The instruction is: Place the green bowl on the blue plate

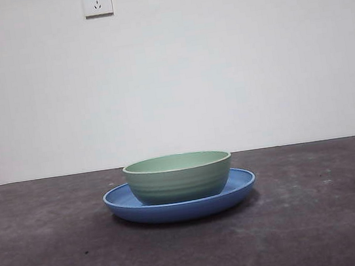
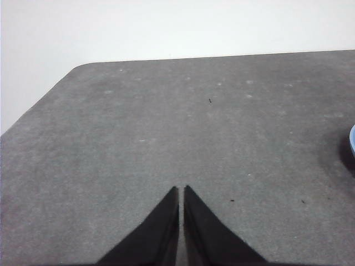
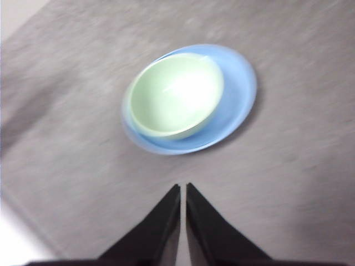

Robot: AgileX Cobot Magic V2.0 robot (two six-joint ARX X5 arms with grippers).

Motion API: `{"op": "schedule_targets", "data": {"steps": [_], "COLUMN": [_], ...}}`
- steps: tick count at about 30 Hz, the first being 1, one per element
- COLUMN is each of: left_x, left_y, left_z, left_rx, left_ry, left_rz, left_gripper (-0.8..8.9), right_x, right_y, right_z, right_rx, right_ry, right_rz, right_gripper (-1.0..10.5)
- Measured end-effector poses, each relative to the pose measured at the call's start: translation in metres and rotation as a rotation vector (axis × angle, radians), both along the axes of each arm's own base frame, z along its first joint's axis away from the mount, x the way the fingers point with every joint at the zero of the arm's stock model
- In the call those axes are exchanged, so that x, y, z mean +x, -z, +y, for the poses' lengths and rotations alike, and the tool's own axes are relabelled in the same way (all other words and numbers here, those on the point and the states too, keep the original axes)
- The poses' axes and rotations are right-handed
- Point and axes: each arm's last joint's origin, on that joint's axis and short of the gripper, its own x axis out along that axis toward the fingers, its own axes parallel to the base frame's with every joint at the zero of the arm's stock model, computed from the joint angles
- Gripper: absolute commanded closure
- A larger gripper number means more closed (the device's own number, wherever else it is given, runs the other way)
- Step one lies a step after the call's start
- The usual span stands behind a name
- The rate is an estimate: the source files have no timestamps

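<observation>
Both grippers closed & empty, left gripper (image 2: 181, 191), right gripper (image 3: 183, 188), green bowl (image 1: 178, 176) sits upright on blue plate (image 1: 182, 206)

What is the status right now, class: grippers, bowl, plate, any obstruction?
Left gripper shut, over bare table. Right gripper shut, above and clear of the dishes. Green bowl sitting upright on blue plate. Nothing in the way.

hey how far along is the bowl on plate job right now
It looks done: the green bowl sits upright inside the blue plate. Nothing is in hand. The right pincer is shut and empty above the dishes, the left pincer shut over bare table. Nothing appears left except parking the arms.
</observation>
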Motion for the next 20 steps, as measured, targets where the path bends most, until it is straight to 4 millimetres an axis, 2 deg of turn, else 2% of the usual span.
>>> {"op": "schedule_targets", "data": {"steps": [4,8,15,20], "left_x": [0.000,0.000,0.000,0.000], "left_y": [0.000,0.000,0.000,0.000], "left_z": [0.000,0.000,0.000,0.000], "left_rx": [0.000,0.000,0.000,0.000], "left_ry": [0.000,0.000,0.000,0.000], "left_rz": [0.000,0.000,0.000,0.000], "left_gripper": [7.98,7.98,7.98,7.99], "right_x": [0.000,-0.004,-0.012,-0.012], "right_y": [-0.005,0.011,0.064,0.105], "right_z": [-0.022,-0.044,-0.064,-0.067], "right_rx": [0.014,0.046,0.056,0.030], "right_ry": [0.178,0.351,0.541,0.612], "right_rz": [-0.174,-0.337,-0.567,-0.558], "right_gripper": [9.3,9.3,9.3,9.3]}}
